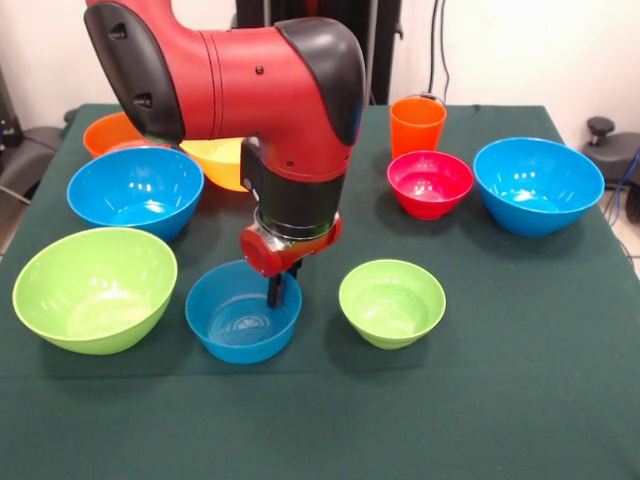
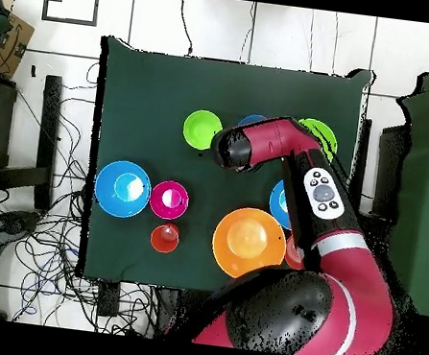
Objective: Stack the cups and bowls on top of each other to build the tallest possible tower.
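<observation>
Our hand (image 1: 278, 291) dips over the far rim of the small glossy blue plastic bowl (image 1: 240, 318) at the worktop's (image 1: 480, 400) front, between the large lime green bowl (image 1: 92, 288) and small green bowl (image 1: 391, 301). We can't tell whether it's clenched. No tower yet; next comes a firm rim pinch and a lift.

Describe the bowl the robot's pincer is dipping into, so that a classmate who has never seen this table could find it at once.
Start at the red arm over the green table and follow it down to its pincer. Its tip reaches into a small blue bowl in the front row, between the large lime bowl and the small green bowl. It is the smallest of the three blue bowls.
</observation>
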Robot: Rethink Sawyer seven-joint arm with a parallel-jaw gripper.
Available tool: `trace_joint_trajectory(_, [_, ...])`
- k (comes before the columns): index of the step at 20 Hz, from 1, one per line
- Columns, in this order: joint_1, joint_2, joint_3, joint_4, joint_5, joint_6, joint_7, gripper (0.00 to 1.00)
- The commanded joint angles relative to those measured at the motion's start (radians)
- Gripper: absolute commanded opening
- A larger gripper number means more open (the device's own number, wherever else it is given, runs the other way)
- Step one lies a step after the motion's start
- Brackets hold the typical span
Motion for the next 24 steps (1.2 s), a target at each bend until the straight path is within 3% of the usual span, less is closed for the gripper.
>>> trace_joint_trajectory(1, [0.011,-0.012,-0.056,0.074,-0.059,-0.106,-0.024,0.00])
trace_joint_trajectory(6, [0.056,-0.047,-0.104,0.089,-0.082,-0.128,0.047,0.00])
trace_joint_trajectory(24, [0.108,-0.173,-0.148,0.197,0.015,-0.125,0.076,0.00])
